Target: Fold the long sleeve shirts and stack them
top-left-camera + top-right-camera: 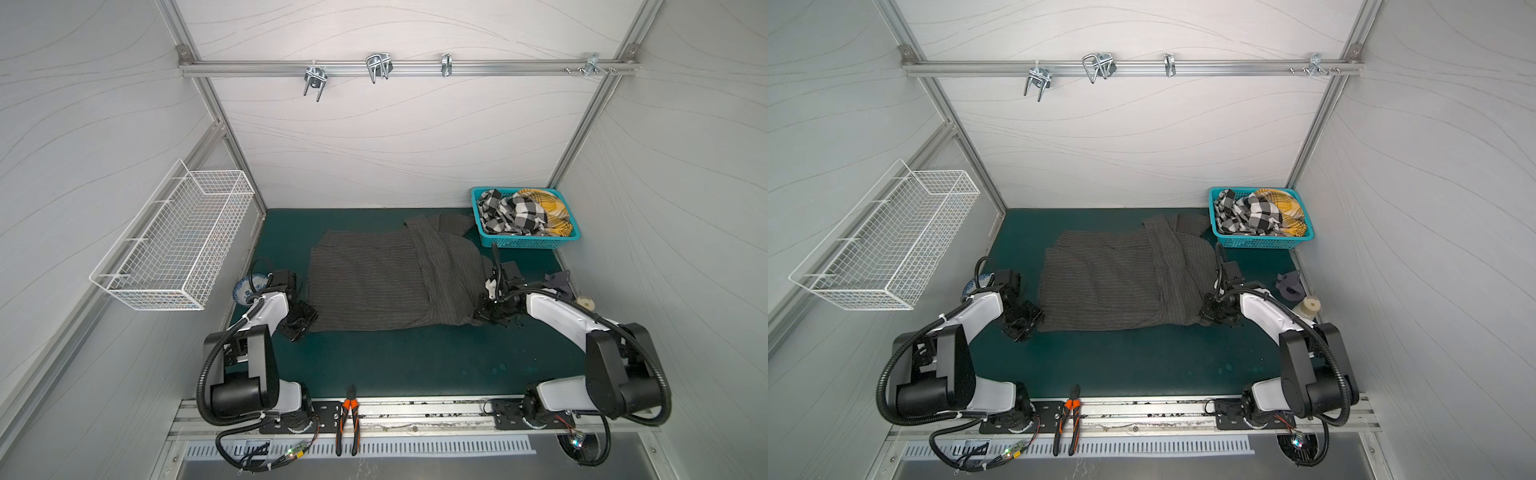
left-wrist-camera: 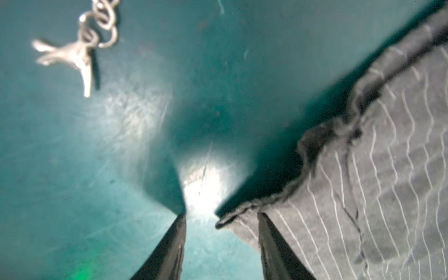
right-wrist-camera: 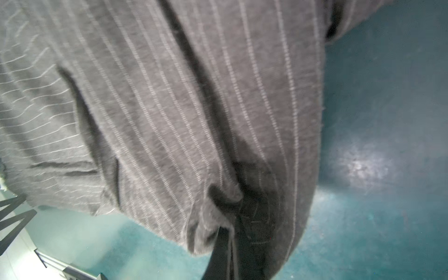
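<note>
Left gripper [image 2: 220, 215]: one, jaws partly apart astride the hem (one finger over mat, one over cloth).
Pinstriped shirt [image 1: 365, 286]: one, spread mid-mat; bare green mat [image 1: 415, 357] in front.
Right gripper [image 3: 230, 230]: one, clamped on the shirt's right edge.
Teal basket [image 1: 523, 243]: one, back right.
</note>
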Action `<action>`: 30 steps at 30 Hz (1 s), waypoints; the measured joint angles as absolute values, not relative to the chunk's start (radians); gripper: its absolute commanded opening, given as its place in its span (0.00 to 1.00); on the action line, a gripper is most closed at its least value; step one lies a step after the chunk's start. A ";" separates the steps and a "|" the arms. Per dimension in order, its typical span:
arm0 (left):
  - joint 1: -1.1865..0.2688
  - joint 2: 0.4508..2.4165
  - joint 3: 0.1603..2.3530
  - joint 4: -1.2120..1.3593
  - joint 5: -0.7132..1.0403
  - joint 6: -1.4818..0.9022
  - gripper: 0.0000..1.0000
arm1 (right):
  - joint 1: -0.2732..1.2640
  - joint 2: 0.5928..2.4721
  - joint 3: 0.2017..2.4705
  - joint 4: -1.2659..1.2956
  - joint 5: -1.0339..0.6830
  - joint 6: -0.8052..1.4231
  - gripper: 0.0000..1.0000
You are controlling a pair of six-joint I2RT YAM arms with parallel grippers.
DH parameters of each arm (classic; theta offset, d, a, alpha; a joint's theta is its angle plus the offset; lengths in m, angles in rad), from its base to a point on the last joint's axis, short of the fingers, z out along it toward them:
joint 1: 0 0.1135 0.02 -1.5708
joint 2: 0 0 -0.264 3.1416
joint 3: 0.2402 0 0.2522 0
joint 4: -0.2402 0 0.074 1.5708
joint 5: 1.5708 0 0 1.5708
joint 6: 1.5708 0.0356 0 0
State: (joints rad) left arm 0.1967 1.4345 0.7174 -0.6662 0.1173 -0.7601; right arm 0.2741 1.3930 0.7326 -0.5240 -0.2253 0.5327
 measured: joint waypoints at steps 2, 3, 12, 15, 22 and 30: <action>0.197 1.447 0.724 -0.666 0.121 -0.759 0.43 | 0.274 1.399 0.733 -0.523 -0.225 0.533 0.00; 0.198 1.449 0.724 -0.666 0.123 -0.760 0.43 | 0.274 1.400 0.733 -0.523 -0.225 0.533 0.00; 0.205 1.476 0.741 -0.679 0.141 -0.759 0.25 | 0.274 1.420 0.733 -0.518 -0.229 0.533 0.00; 0.207 1.486 0.748 -0.677 0.159 -0.762 0.28 | 0.274 1.420 0.733 -0.509 -0.234 0.533 0.00; 0.203 1.506 0.756 -0.639 0.227 -0.753 0.00 | 0.274 1.415 0.733 -0.500 -0.249 0.533 0.00; 0.158 1.376 0.757 -0.678 0.207 -0.753 0.00 | 0.271 1.333 0.741 -0.530 -0.236 0.524 0.00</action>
State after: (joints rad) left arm 0.1581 1.3758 0.7574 -0.6781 0.2073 -0.7532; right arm 0.2714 1.3334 0.7406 -0.5297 -0.2359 0.5243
